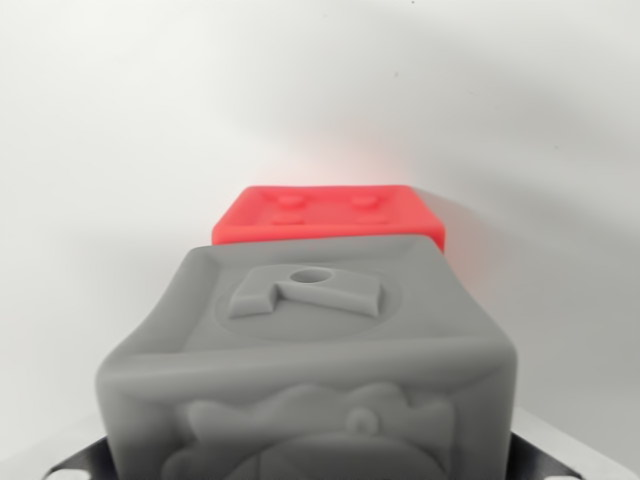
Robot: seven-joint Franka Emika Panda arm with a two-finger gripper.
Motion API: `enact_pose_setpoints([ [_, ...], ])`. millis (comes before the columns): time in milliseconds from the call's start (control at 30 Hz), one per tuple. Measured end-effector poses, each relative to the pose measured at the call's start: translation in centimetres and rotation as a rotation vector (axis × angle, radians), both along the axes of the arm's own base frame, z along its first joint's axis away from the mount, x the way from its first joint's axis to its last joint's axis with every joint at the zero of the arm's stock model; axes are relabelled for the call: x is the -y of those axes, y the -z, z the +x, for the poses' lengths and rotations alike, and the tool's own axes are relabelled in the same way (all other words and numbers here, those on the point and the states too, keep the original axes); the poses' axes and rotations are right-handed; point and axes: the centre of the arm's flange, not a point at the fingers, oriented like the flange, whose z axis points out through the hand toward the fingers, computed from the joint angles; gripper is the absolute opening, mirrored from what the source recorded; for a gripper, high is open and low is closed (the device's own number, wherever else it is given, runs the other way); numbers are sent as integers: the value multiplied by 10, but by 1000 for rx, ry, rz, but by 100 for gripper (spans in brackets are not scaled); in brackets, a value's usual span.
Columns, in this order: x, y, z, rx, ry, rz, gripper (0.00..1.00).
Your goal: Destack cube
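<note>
A grey cube (310, 360) with raised relief shapes on its faces fills the lower half of the wrist view, very close to the camera. Dark and silver parts of my gripper (310, 465) show at the bottom left and bottom right corners, pressed against the cube's two sides, so the gripper is shut on it. Beyond the grey cube's far edge a red cube (330, 215) rests on the white surface, apart from the grey one. Only its top face and a strip of its front show; the rest is hidden behind the grey cube.
A plain white surface (120, 150) surrounds both cubes, with a soft shadow to the wrist view's right of the red cube. Nothing else is in sight.
</note>
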Motion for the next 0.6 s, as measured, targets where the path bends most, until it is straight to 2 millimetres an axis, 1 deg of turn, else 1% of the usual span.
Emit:
enact_pose_setpoints([
  [367,0,0,0,0,0,0,0],
  [600,0,-6,0,2,0,0,0],
])
